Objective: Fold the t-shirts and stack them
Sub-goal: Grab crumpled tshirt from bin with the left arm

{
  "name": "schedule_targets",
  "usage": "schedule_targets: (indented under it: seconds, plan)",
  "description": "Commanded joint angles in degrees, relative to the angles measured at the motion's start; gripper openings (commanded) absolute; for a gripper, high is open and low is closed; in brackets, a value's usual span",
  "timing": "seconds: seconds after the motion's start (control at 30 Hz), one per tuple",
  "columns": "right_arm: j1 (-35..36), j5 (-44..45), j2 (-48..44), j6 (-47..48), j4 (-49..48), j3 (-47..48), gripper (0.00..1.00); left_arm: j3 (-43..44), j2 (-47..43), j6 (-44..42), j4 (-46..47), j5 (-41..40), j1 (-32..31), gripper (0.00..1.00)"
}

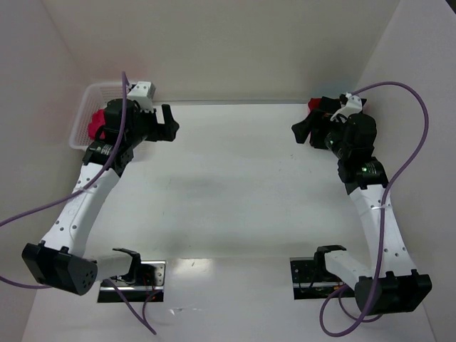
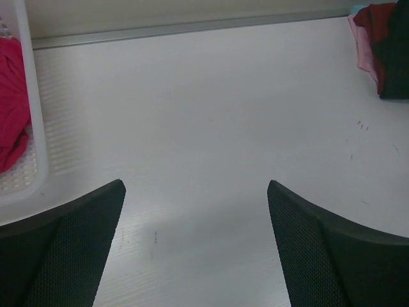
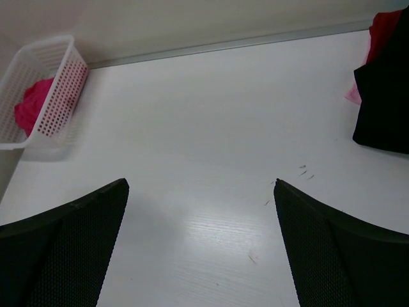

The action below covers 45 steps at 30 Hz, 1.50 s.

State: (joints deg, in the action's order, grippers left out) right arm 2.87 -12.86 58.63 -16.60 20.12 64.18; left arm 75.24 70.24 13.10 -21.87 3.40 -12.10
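Pre-pick step, prob.
- crimson tee: bunched in basket
- black tee: table end opp. basket
- L gripper: just beside basket, jaws spread, empty
- R gripper: well apart from basket, jaws spread, empty

Next, likely: reach into basket, pinch crimson tee, lift clear.

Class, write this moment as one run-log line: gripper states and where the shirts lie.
left gripper open, empty | right gripper open, empty | crimson shirt in mesh basket, far left | black shirt far right
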Motion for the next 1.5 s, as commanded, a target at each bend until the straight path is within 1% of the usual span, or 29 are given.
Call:
schedule_targets:
  seconds: [0.0, 0.07, 0.1, 0.13, 0.17, 0.23, 0.33, 0.37, 0.4, 0.43, 0.47, 0.53, 0.6, 0.63, 0.7, 0.73, 0.8, 0.93, 0.97, 1.03, 1.13, 1.2, 1.23, 1.27, 1.3, 1.33, 1.37, 1.43, 1.47]
  plan:
    - [0.5, -2.0, -0.7, 2.6, -1.1, 1.9, 1.0, -1.0, -2.3, -2.0, 2.4, -0.8, -0.1, 1.0]
    - [1.0, -7.0, -0.7, 5.0, -2.7, 1.9, 1.0, -1.5, -2.3, -2.0, 2.4, -1.5, -0.1, 1.0]
    - [1.0, -7.0, -0.7, 5.0, -4.2, 1.2, 1.0, -1.5, -2.3, -2.0, 2.4, -1.6, -0.1, 1.0]
    - [1.0, -9.0, -1.8, 5.0, -6.2, 0.3, 1.0, -1.5, -1.6, -2.0, 2.4, -1.6, -0.1, 1.0]
    - [1.0, -10.2, -1.8, 4.4, -8.1, -1.3, 1.0, -1.5, -1.0, -2.0, 1.7, -3.2, -0.1, 1.0]
    - [1.0, -11.1, -0.8, 3.2, -9.9, -0.6, 1.0, -0.7, -1.0, -1.4, 1.0, -4.4, -0.1, 1.0]
    - [1.0, -12.3, 4.4, 5.3, -9.9, 2.8, 1.0, -0.7, -1.0, -0.7, 1.0, -8.8, -0.1, 1.0]
    - [1.5, -12.3, 5.1, 5.4, -9.9, 2.8, 1.0, 0.2, -0.1, -0.2, 0.4, -13.3, -0.1, 1.0]
    - [1.5, -10.9, 6.2, 4.7, -12.4, 2.8, 1.0, 2.1, -0.1, 1.1, -0.6, -15.5, -0.1, 1.0]
    - [1.5, -9.6, 8.8, 5.2, -11.9, 5.5, 1.0, 3.5, 1.6, 2.7, -2.5, -20.0, -0.1, 1.0]
    - [1.5, -8.0, 10.4, 5.2, -10.3, 8.6, 1.0, 3.5, 1.7, 2.7, -2.5, -22.4, 0.6, 1.0]
    - [1.5, -7.4, 13.9, 5.2, -9.7, 11.7, 1.0, 4.1, 2.3, 3.3, -2.5, -24.7, 0.6, 1.0]
    - [2.0, -8.4, 19.7, 4.4, -9.7, 15.3, 1.0, 4.1, 3.6, 3.3, 0.2, -26.4, 2.6, 1.0]
    - [2.7, -8.4, 20.9, 3.4, -10.5, 16.7, 1.0, 4.1, 4.5, 3.3, 0.9, -25.9, 3.5, 1.0]
    - [6.0, -6.1, 23.6, 3.4, -11.8, 18.8, 1.0, 5.3, 6.6, 5.8, 1.6, -21.7, 7.6, 1.0]
    - [6.0, -5.3, 24.6, 3.4, -11.8, 19.7, 1.0, 5.4, 7.3, 6.3, 2.3, -21.7, 9.2, 1.0]
    - [6.6, -6.1, 28.1, 3.4, -11.8, 20.8, 1.0, 7.3, 10.6, 7.0, 3.4, -18.1, 14.5, 1.0]
    - [6.6, -6.9, 31.5, 3.4, -11.9, 23.0, 1.0, 9.7, 14.5, 5.9, 4.5, -16.3, 18.2, 1.0]
    - [6.6, -8.1, 32.7, 3.4, -11.1, 23.7, 1.0, 11.2, 16.8, 5.9, 4.5, -14.2, 20.2, 1.0]
    - [6.6, -8.1, 32.7, 5.0, -9.8, 23.7, 1.0, 13.2, 21.1, 5.9, 4.5, -12.1, 22.6, 1.0]
    - [7.7, -7.0, 33.2, 6.8, -10.5, 22.2, 1.0, 16.5, 26.6, 4.7, 4.5, -11.5, 24.7, 1.0]
    - [8.2, -6.4, 34.0, 7.6, -8.5, 22.7, 1.0, 19.0, 30.6, 4.0, 5.1, -12.0, 25.4, 1.0]
    - [8.7, -6.4, 34.0, 7.6, -7.9, 22.7, 1.0, 21.2, 35.5, 4.0, 5.1, -12.0, 27.2, 1.0]
    - [9.3, -5.8, 32.4, 6.4, -9.3, 20.9, 1.0, 23.3, 39.1, 5.1, 5.1, -12.0, 28.9, 1.0]
    - [10.0, -5.8, 31.6, 5.9, -10.8, 19.6, 1.0, 25.7, 40.8, 5.1, 5.1, -10.9, 29.8, 1.0]
    - [10.0, -5.8, 31.0, 5.1, -10.8, 19.6, 1.0, 25.7, 42.2, 5.8, 5.1, -10.9, 30.5, 1.0]
    - [10.7, -4.0, 29.9, 4.2, -11.5, 19.6, 1.0, 27.8, 44.9, 6.3, 5.1, -9.8, 31.9, 1.0]
    - [10.7, -4.0, 29.1, 2.7, -11.5, 19.6, 1.0, 30.2, 47.1, 6.3, 5.1, -9.8, 32.6, 1.0]
    - [10.7, -3.1, 28.6, 2.7, -10.0, 19.6, 1.0, 32.7, 49.6, 6.8, 5.1, -11.2, 32.6, 1.0]
